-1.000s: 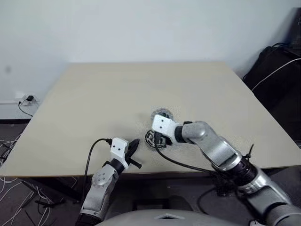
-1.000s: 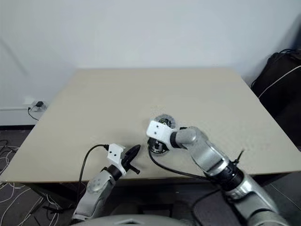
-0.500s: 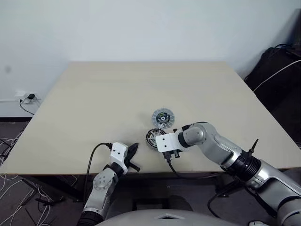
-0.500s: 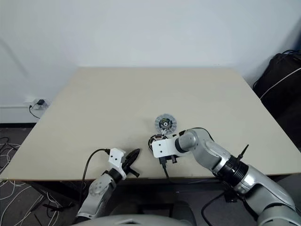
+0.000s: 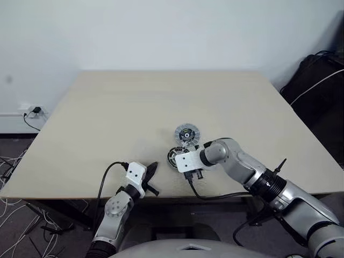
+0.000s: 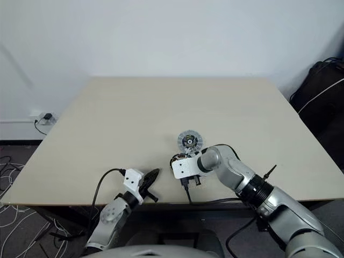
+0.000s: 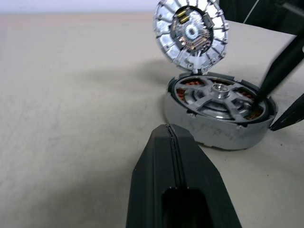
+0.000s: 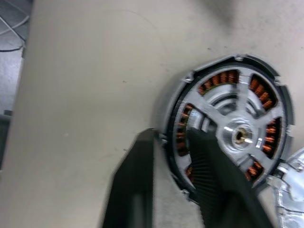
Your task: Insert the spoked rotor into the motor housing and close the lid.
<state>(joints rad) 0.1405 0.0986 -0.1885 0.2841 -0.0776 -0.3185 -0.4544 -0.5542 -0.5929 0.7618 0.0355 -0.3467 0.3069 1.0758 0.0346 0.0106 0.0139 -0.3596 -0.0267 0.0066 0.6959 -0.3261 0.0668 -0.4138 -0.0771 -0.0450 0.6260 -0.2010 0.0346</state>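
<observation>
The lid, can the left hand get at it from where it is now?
Probably not directly: the motor housing sits between the left hand and the lid, and the right hand is at the housing.

No legible text, labels or numbers on anything.

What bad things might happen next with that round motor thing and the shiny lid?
1. The right claw grips the motor case by its rim, with one finger inside over the copper coils. It might scrape them.
2. The lid looks propped against the case's far edge. If the case gets tugged, the lid may topple or slide away.
3. The spoked wheel sits inside the case. A tilt might shake it loose.
</observation>
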